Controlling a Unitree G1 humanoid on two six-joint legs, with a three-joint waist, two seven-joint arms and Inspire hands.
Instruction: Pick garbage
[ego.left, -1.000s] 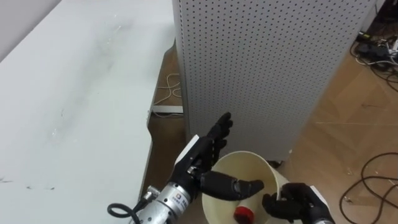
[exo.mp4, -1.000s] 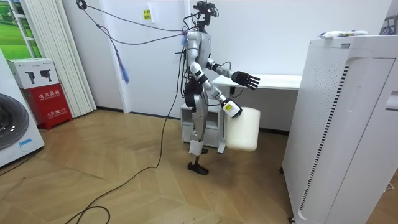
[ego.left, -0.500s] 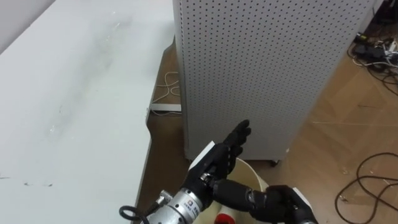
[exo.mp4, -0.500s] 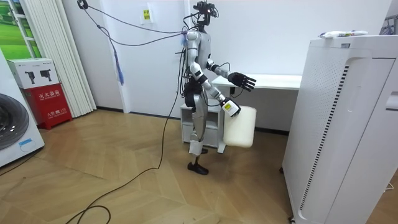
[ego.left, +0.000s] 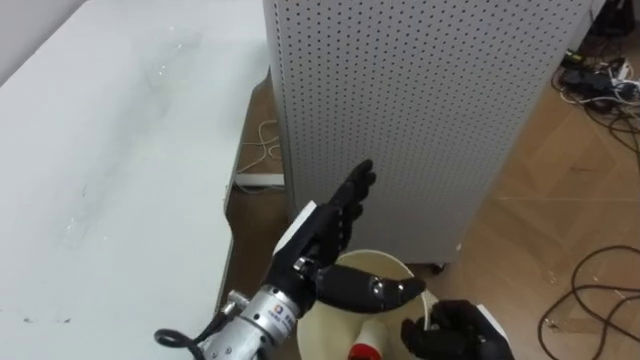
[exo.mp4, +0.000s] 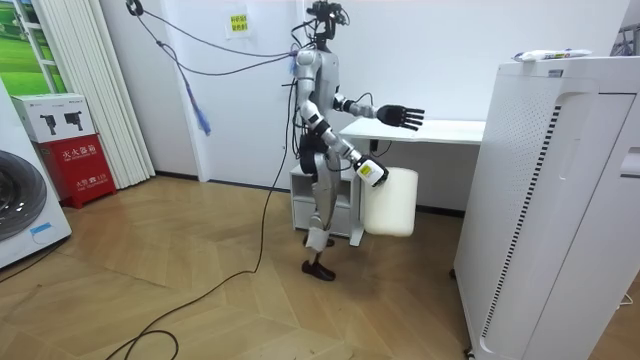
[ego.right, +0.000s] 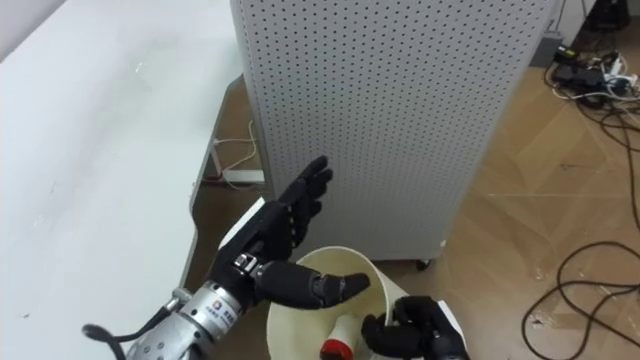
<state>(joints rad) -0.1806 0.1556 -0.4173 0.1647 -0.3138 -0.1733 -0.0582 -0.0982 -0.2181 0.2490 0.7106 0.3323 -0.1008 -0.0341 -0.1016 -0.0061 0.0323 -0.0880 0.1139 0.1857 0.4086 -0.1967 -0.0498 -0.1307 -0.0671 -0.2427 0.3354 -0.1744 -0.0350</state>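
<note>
A cream waste bin hangs low in front of me, and its rim shows in both eye views. Inside it lies a white bottle with a red cap. My right hand is curled round the bin's right rim and carries it. My left hand is open, fingers stretched forward above the bin's left edge, thumb over the opening, holding nothing. In the room view I stand beside a white desk, with the left hand held out in front of me and the bin at hip height.
A white table runs along my left. A tall perforated white cabinet stands straight ahead. Cables lie on the wooden floor at the right. In the room view a large white appliance stands at the right.
My left hand has risen. The bin has stayed in my right hand, swinging slightly. The eye view has shifted a little.
</note>
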